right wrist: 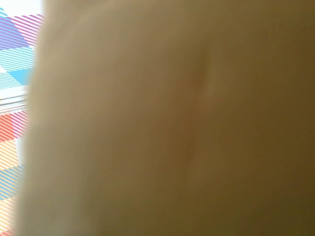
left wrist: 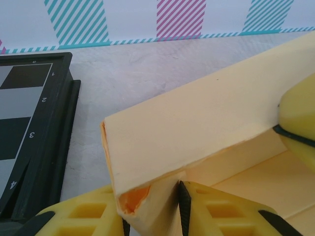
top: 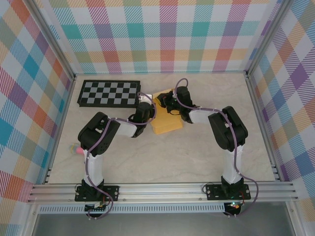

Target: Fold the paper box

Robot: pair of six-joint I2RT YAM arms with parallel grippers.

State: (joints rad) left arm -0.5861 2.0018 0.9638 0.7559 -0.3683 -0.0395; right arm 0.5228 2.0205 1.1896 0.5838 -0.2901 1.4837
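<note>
1. Where the two arms meet at mid-tabletop, the yellow-orange thin cardboard paper box [top: 166, 125] lies partly folded, its flat base on the pale marbled tabletop [top: 162, 162] and one long flap [left wrist: 197, 123] standing up at a slant.
2. At the near corner of that flap, the left gripper [left wrist: 150, 211] has its yellow jaws still partly open, closing on the folded cardboard edge between them.
3. At the flap's other end, the right gripper [left wrist: 291, 132] has its jaws pressed together on the cardboard edge; its wrist camera is so close that the sheet is a tan blur.
4. Seen from above, both grippers sit over the box's rear-left part, side by side.
5. Left of the box and apart from it, the flat rectangular black-and-grey checkerboard [top: 109, 93] lies near the back wall.
6. Multicoloured plaid panels [top: 162, 34] enclose the tabletop on three sides.
</note>
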